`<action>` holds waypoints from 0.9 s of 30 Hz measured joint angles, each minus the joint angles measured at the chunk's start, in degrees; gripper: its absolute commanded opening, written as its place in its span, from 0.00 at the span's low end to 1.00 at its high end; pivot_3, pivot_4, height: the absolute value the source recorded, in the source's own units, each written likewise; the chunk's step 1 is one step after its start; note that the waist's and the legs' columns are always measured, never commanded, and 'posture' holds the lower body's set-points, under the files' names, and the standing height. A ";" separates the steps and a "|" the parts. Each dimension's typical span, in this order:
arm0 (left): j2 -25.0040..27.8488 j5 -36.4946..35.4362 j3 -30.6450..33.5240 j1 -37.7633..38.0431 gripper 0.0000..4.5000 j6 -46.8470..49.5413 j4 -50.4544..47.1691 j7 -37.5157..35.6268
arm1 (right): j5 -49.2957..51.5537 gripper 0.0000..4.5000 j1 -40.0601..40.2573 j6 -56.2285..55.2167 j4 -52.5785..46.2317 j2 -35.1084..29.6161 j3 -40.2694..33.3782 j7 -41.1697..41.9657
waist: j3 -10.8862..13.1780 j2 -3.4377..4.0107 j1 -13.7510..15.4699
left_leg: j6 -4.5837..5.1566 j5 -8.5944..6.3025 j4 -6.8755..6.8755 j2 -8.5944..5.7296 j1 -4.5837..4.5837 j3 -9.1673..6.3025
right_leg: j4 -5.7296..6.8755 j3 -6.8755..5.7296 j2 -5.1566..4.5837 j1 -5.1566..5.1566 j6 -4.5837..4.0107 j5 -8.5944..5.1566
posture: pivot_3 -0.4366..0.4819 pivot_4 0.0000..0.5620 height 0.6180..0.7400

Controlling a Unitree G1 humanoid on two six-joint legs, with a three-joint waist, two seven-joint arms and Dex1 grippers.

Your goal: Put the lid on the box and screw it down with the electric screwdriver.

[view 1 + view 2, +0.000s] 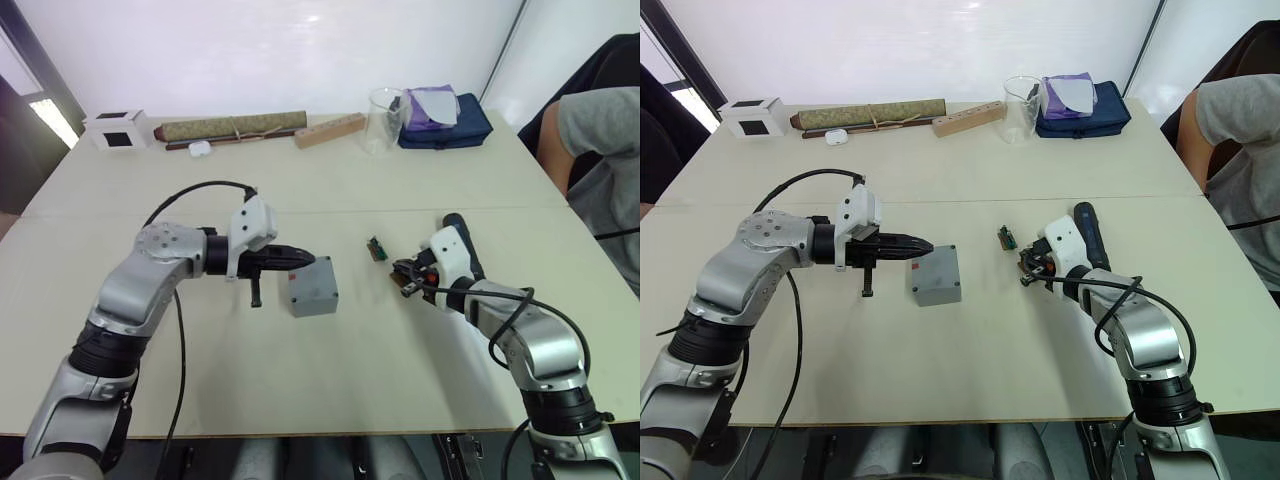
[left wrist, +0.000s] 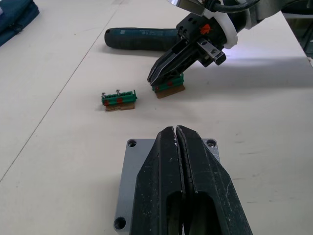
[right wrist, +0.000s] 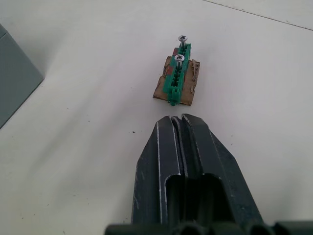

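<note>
The grey box stands mid-table with the lid lying flat on top, screw holes showing at its corners. My left gripper is shut and empty, its tips over the lid. To the right, my right gripper is shut, with its tips resting on a small green screw holder. A second green holder lies a little ahead of it. The electric screwdriver, dark blue-black, lies on the table behind my right wrist, untouched.
Along the far edge stand a white box with a black square, a rolled mat, a wooden block, a clear beaker and a blue pouch. A person sits at the right.
</note>
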 measured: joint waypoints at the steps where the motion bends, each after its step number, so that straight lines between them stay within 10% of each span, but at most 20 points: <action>1: 0.00 0.00 0.00 0.00 0.00 0.00 0.00 0.03 | 0.06 0.00 0.00 0.05 0.00 0.00 -0.01 -0.04 | 0.00 0.00 0.00 | 0.00 0.00 0.00 0.00 0.00 0.00 | 0.00 0.00 0.00 0.00 0.00 0.00 | 0.48 0.27 0.97; 16: 2.06 0.29 0.25 2.06 0.00 -0.08 1.45 0.94 | 3.49 0.00 -4.51 6.64 -6.43 -2.16 -2.67 0.05 | 0.00 0.00 0.00 | 0.00 0.00 0.00 0.00 0.00 -0.02 | 0.00 -0.01 0.00 0.00 0.00 0.00 | 0.48 0.27 0.97; 27: 3.91 1.28 2.24 2.58 0.00 -1.17 4.44 1.31 | 10.16 0.00 -22.15 16.57 -7.89 3.26 6.25 2.64 | 0.01 0.01 -1.17 | 0.00 0.00 0.00 -0.01 -0.03 -0.06 | 0.02 -0.03 -0.04 -0.04 -0.01 0.00 | 0.48 0.27 0.97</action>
